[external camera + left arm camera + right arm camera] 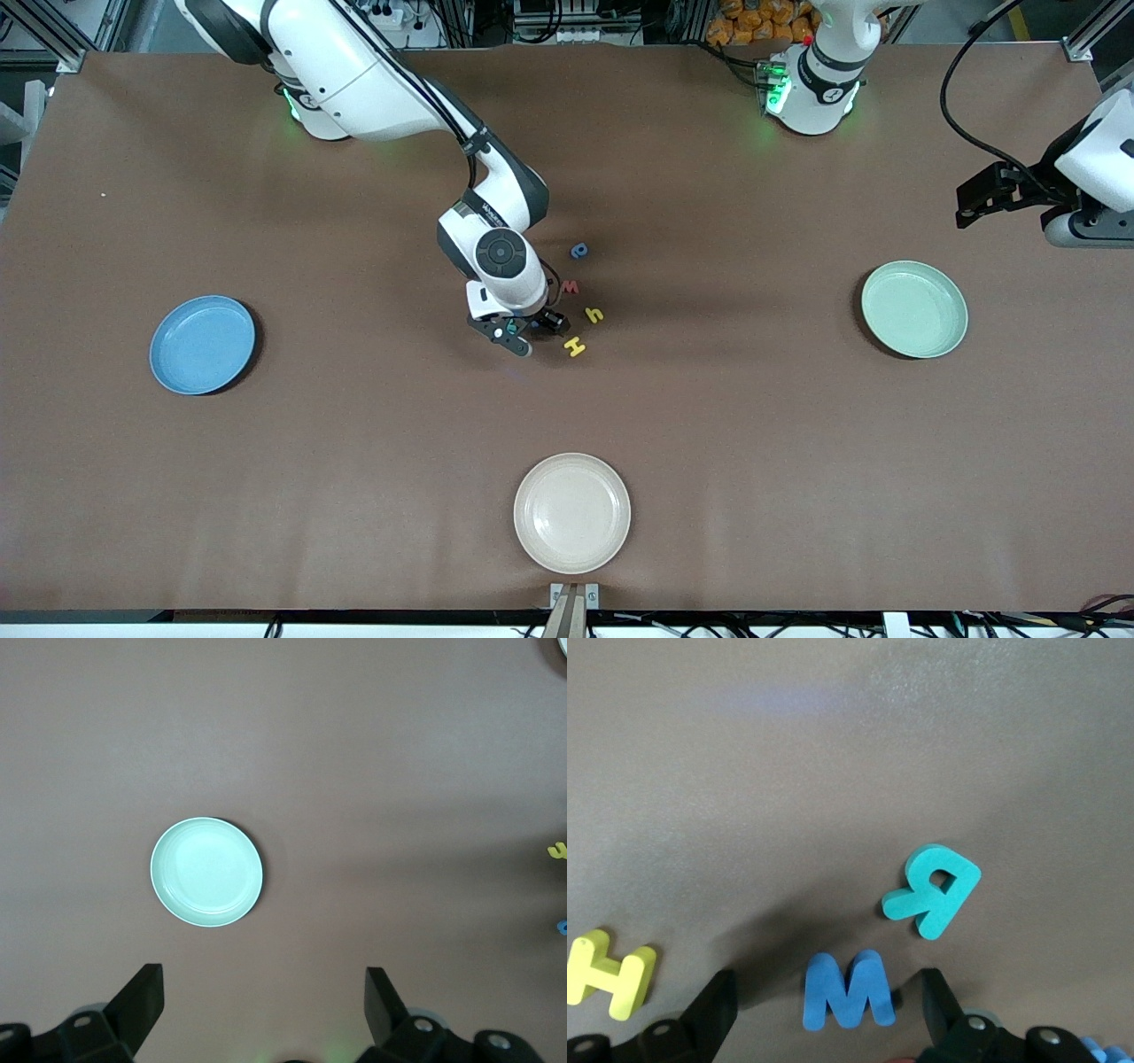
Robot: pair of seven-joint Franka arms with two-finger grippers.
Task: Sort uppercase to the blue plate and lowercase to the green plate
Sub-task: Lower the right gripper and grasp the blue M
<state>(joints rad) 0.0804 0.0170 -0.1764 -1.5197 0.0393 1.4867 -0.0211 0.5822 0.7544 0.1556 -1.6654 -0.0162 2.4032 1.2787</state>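
My right gripper (521,337) is down among the letters in the middle of the table. In its wrist view the right gripper (827,985) is open, with the blue capital M (849,990) between its fingers and a gap on each side. A teal capital letter (935,890) and the yellow H (607,973) lie beside the M. The front view shows the yellow H (575,346), yellow h (594,314), red w (570,287) and blue a (579,251). The blue plate (202,344) and green plate (914,308) hold nothing. My left gripper (261,981) waits open, high near the green plate (206,872).
A cream-white plate (571,512) sits near the table's front edge, nearer the camera than the letters. The blue plate lies toward the right arm's end, the green plate toward the left arm's end. The letters and my right gripper lie between them.
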